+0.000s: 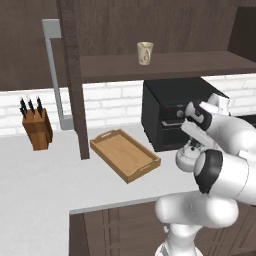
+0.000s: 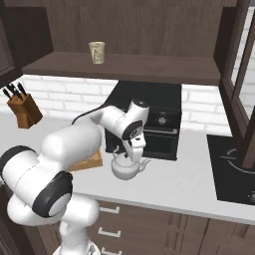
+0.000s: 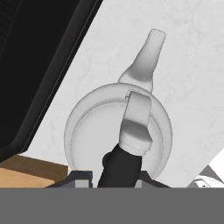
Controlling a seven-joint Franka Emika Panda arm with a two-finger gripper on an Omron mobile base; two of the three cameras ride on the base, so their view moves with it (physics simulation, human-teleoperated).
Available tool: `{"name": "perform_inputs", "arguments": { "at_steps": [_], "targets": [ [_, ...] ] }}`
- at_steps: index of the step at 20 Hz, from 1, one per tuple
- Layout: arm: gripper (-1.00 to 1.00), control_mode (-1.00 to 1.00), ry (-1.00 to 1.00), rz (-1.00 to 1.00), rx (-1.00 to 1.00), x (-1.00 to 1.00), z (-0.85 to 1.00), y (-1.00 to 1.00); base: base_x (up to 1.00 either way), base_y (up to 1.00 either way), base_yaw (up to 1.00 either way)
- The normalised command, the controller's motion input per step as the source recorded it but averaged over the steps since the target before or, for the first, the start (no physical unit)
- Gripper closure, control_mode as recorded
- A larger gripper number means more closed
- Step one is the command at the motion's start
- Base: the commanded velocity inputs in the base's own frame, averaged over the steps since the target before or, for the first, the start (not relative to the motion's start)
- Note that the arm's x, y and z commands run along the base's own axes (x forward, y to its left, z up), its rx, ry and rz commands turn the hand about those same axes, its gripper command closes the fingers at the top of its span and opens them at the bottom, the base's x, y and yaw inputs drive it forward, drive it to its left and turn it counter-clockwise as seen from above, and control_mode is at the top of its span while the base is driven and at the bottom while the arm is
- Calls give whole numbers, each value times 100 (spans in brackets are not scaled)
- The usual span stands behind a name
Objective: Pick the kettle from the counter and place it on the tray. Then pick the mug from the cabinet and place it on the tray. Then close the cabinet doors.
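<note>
— One risk first: where do the jaws stand?
— Narrowed around the kettle [image 2: 127,167] handle; a firm grip I cannot confirm. It sits on the tabletop [image 2: 189,179] before the oven [image 2: 159,122].
— So?
— An off-centre grip could swing it, missing the tray [image 1: 125,155].

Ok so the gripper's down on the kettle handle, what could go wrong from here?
The gripper sits on the kettle handle's top, so the kettle may swing or tip when lifted. The black oven stands close behind and could be bumped. The tray has raised rims; a low carry might catch one.
</note>
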Motion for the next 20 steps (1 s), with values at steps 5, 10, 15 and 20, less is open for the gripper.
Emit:
{"name": "perform_inputs", "arguments": {
  "at_steps": [5, 10, 15, 20],
  "targets": [
    [100, -100, -10, -1, 0, -46, 61, 7, 0, 0, 0],
    [100, -100, -11, 0, 0, -35, 77, 28, 0, 0, 0],
    [100, -100, -3, 0, 0, -33, 54, 50, 0, 0, 0],
    [100, -100, 0, 0, 0, -25, 37, 69, 0, 0, 0]
  ]
}}
